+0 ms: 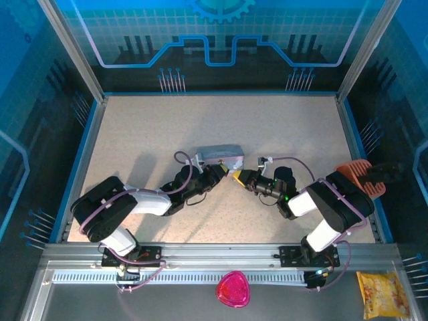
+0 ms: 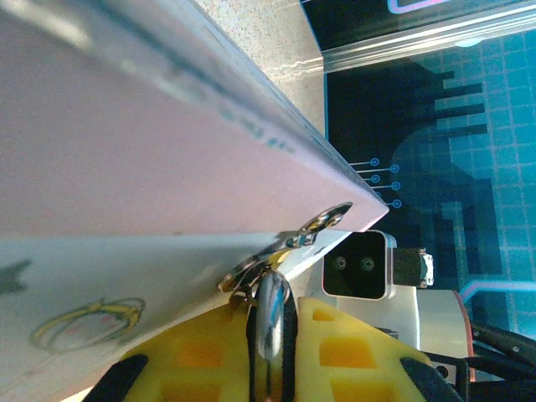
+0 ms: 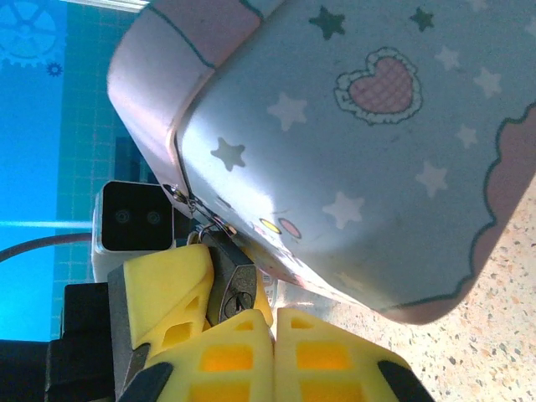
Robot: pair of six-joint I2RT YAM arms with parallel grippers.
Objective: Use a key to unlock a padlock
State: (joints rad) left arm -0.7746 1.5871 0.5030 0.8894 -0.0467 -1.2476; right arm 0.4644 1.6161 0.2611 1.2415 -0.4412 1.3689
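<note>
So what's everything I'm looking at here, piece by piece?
tin box: one, grey-blue with stars and pink trim, table centre
padlock: one, dark silvery, at the tin's clasp
toothed object: one, orange-brown, right table edge
pink object: one, near ledge, middle
snack packet: one, yellow, near ledge, right
table: one, speckled beige
left tool: one, yellow fingers, pinching the padlock
right tool: one, yellow fingers, shut, facing the padlock

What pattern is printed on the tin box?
White stars and a pink heart on the pale blue tin box; best in right wrist view.
</note>
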